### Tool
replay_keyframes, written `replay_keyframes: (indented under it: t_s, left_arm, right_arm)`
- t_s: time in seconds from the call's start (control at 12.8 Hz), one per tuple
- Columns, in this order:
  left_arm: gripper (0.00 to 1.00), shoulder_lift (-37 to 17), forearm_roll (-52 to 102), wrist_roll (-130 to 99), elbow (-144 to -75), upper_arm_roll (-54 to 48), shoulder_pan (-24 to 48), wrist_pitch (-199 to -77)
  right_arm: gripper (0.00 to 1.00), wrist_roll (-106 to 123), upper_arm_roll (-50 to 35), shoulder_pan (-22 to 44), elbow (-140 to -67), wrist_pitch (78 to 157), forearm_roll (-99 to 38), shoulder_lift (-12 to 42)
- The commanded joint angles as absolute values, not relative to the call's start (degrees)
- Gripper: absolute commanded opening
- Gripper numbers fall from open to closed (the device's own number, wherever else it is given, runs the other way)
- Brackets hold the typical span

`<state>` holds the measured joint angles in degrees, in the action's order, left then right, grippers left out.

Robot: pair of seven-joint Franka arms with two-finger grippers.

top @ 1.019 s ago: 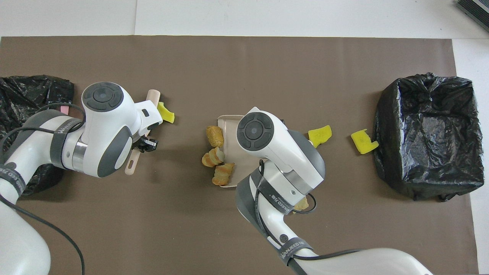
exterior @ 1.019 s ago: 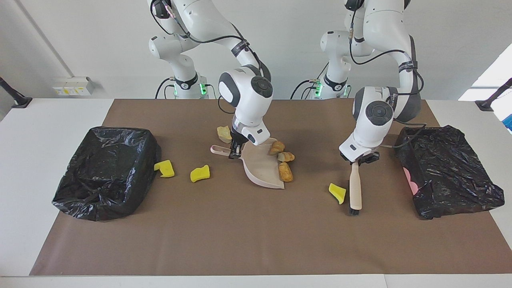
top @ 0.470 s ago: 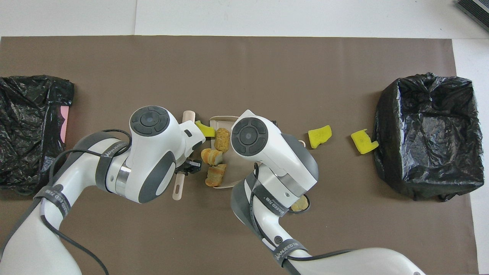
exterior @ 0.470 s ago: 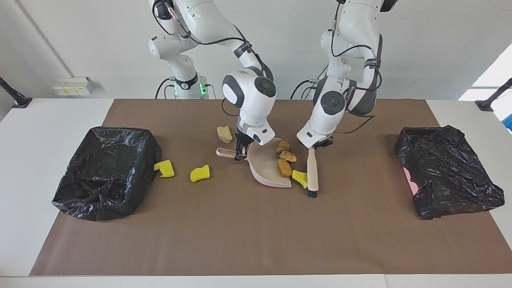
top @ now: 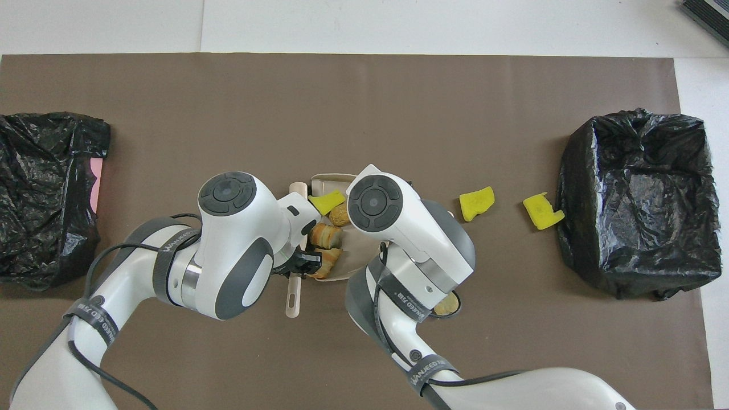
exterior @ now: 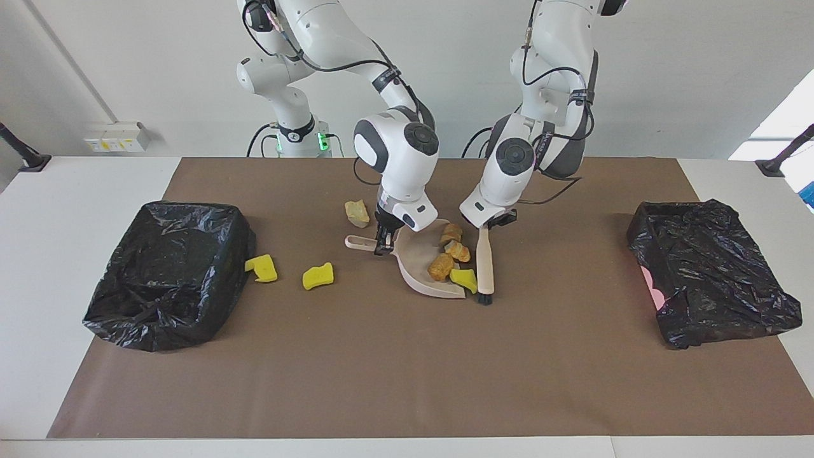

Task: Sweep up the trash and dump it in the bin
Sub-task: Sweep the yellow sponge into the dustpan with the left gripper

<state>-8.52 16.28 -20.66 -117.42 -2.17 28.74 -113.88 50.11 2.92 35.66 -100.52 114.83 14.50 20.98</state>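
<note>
My right gripper (exterior: 381, 245) is shut on the handle of the beige dustpan (exterior: 420, 270), which rests on the brown mat. My left gripper (exterior: 493, 222) is shut on the handle of a beige brush (exterior: 485, 267), whose dark bristles touch the mat beside the pan's open mouth. Three brown lumps of trash (exterior: 459, 251) (top: 326, 234) and one yellow wedge (exterior: 464, 278) (top: 326, 200) are crowded between brush and pan, on the pan's lip. The black-bagged bin (exterior: 168, 273) (top: 638, 199) stands at the right arm's end of the table. In the overhead view the right wrist hides its gripper.
Two yellow wedges (exterior: 262, 267) (exterior: 318, 275) lie between the dustpan and that bin. A tan lump (exterior: 357, 213) sits nearer to the robots than the pan's handle. A second black-bagged bin (exterior: 712, 280) stands at the left arm's end. The brown mat (exterior: 407, 369) covers the table.
My left arm has swept the brush toward the dustpan, pushing the yellow wedge and the brown lumps against and onto its lip. The right arm and pan shifted only slightly.
</note>
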Motion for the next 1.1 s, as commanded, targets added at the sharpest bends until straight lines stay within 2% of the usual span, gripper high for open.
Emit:
replay_keyframes:
  t_s: [0.0, 0.55, 0.86, 1.02]
  left_arm:
    - [0.00, -5.9, 19.5, -23.6, -117.9, -1.7, 29.4, -113.8]
    - [0.00, -2.7, 23.4, -29.9, -119.4, -1.6, 30.9, -116.6]
    - [0.00, -2.5, 19.9, -30.9, -118.4, -1.1, 28.1, -113.6]
    - [0.00, 1.6, 16.3, -30.9, -116.6, -1.1, 26.2, -108.2]
  right_arm:
    - [0.00, 51.9, 2.9, 35.2, -100.9, 115.8, 13.3, 21.0]
    - [0.00, 52.6, 2.9, 32.7, -100.6, 115.6, 13.3, 20.0]
    - [0.00, 53.9, 2.9, 31.2, -100.5, 115.2, 13.2, 18.7]
    - [0.00, 56.8, 2.9, 29.6, -100.2, 114.4, 11.4, 17.9]
